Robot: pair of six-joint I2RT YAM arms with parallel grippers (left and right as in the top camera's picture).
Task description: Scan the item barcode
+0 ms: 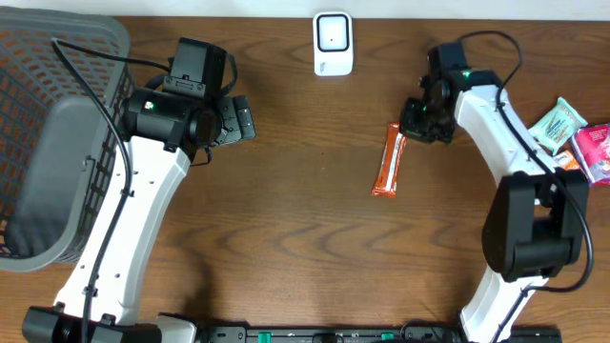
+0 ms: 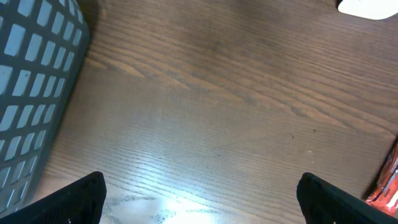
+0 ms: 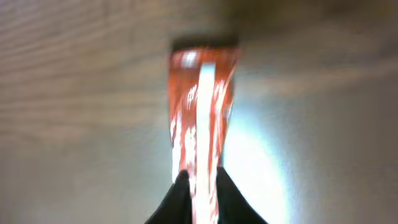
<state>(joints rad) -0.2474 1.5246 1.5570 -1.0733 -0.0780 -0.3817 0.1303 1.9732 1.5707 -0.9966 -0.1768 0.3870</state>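
Note:
An orange snack bar (image 1: 389, 160) lies flat on the wooden table, right of centre. My right gripper (image 1: 410, 122) is at its far end, and in the right wrist view its narrow jaws (image 3: 200, 183) hover over the blurred orange wrapper (image 3: 202, 106). The white barcode scanner (image 1: 333, 43) stands at the back centre, apart from the bar. My left gripper (image 1: 238, 119) hovers left of centre, open wide over bare wood (image 2: 199, 199) with nothing between its fingers. The scanner's edge (image 2: 367, 6) and the bar's edge (image 2: 388, 180) show in the left wrist view.
A grey mesh basket (image 1: 57, 143) fills the left side of the table, its wall (image 2: 31, 74) close to my left gripper. Two more snack packs, a pale green one (image 1: 558, 124) and a pink one (image 1: 596, 148), lie at the right edge.

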